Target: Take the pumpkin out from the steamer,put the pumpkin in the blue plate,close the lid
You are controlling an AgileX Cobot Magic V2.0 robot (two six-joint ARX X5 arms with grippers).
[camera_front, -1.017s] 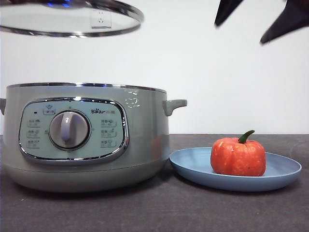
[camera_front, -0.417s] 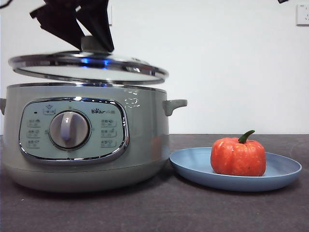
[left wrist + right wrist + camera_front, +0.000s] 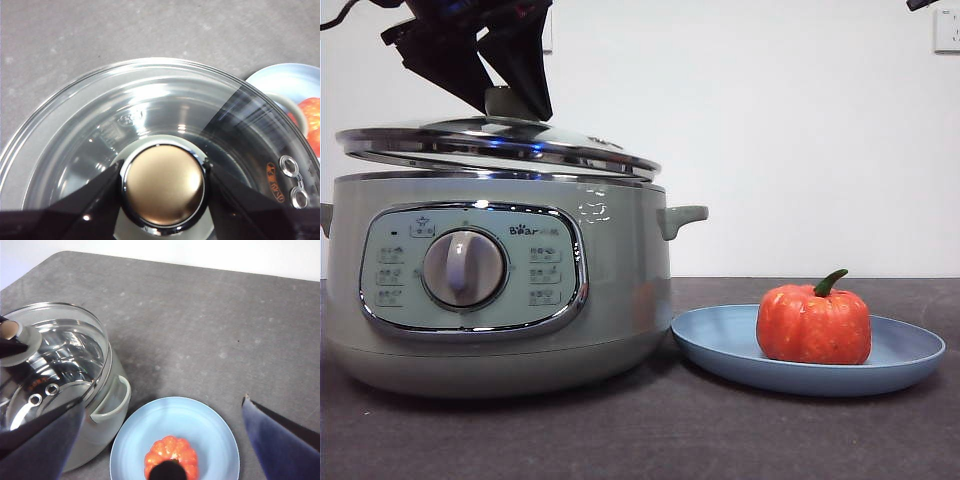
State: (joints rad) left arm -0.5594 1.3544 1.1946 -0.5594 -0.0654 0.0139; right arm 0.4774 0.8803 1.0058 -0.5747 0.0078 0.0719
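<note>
You see left gripper (image 3: pixel 505 95) pinching knob of lid (image 3: pixel 500 145), jaws pressed against knob's two sides. Lid tilted over steamer (image 3: pixel 495 285); far-left edge raised, right edge looks touching rim, though hard to confirm. Pumpkin (image 3: pixel 813 324) sits upright in blue plate (image 3: pixel 910 350), just beside steamer on dark table (image 3: pixel 650 430). Right gripper (image 3: pixel 165 440) hangs high above plate, jaws spread wide, holding nothing.
</note>
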